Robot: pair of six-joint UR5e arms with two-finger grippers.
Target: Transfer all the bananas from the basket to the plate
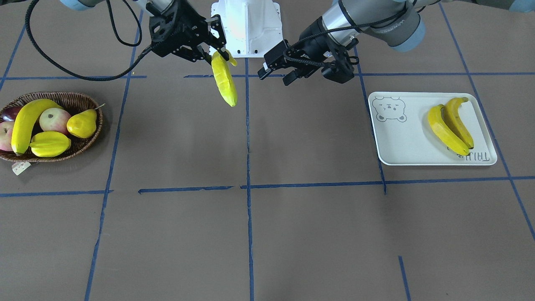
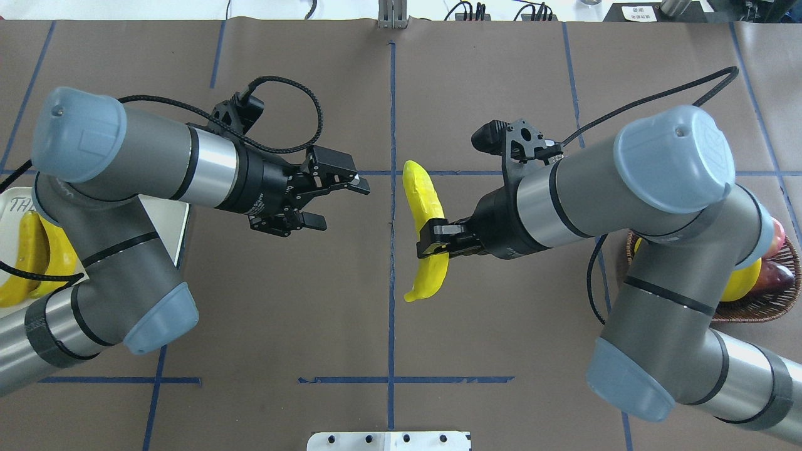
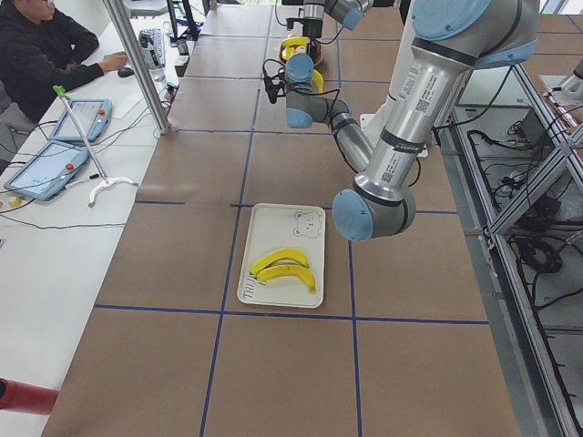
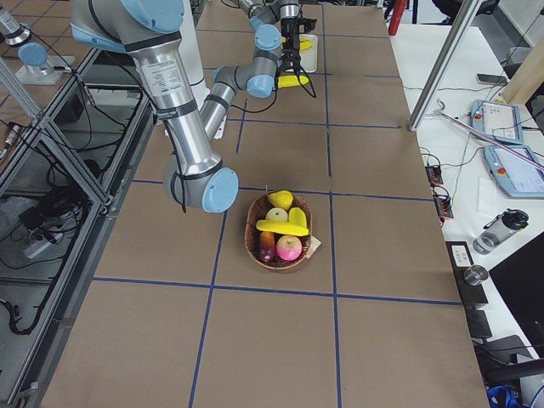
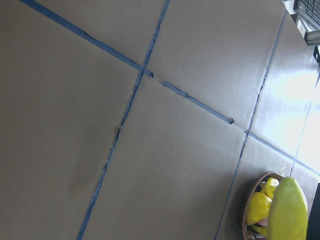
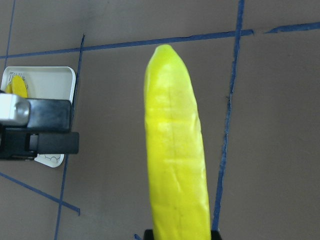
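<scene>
My right gripper (image 1: 216,53) is shut on a greenish-yellow banana (image 1: 224,80) around its middle. It holds the banana in the air over the table's middle, also seen from overhead (image 2: 423,200) and in the right wrist view (image 6: 175,150). My left gripper (image 2: 343,203) is open and empty, a short gap to the left of that banana, facing it. Two bananas (image 1: 451,125) lie side by side on the white plate (image 1: 401,138). One banana (image 1: 26,123) lies in the wicker basket (image 1: 62,97).
The basket also holds a yellow starfruit (image 1: 50,143), a yellow pear (image 1: 82,123), apples (image 1: 54,119) and a dark purple fruit. Blue tape lines cross the brown table. The white robot base (image 1: 246,25) stands behind the grippers.
</scene>
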